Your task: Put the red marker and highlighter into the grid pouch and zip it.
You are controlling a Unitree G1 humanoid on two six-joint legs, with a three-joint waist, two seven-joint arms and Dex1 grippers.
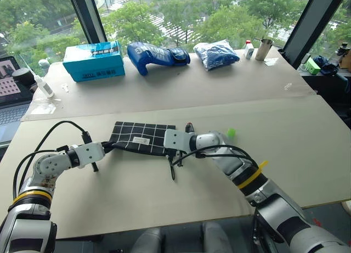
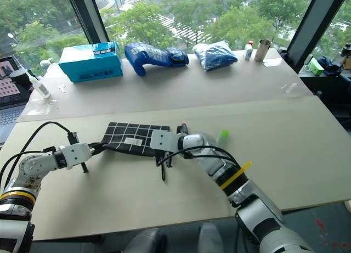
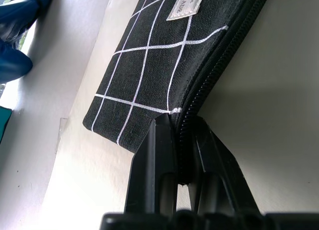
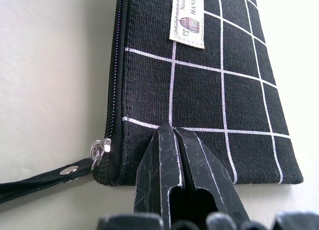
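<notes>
The grid pouch (image 1: pixel 140 135) lies flat on the near table, black with white lines and a small white label (image 4: pixel 187 24). My left gripper (image 3: pixel 179 125) is shut on its zipper edge at the left corner. At the pouch's other end, my right gripper (image 4: pixel 174 132) is shut, its tips resting on the fabric beside the zipper pull (image 4: pixel 102 149). The black pull cord (image 1: pixel 171 168) trails toward me. The zipper looks closed along the edge. The green highlighter (image 1: pixel 231 132) lies on the table just behind my right forearm. A slim dark, red-tipped end, apparently the red marker (image 1: pixel 188 125), peeks out behind my right wrist.
On the far table stand a teal box (image 1: pixel 93 60), a blue glove (image 1: pixel 156 55), a blue bag (image 1: pixel 216 54) and a metal cup (image 1: pixel 264 49). A laptop (image 1: pixel 8 88) and a white bottle (image 1: pixel 44 85) sit at far left. Bare tabletop stretches right of the highlighter.
</notes>
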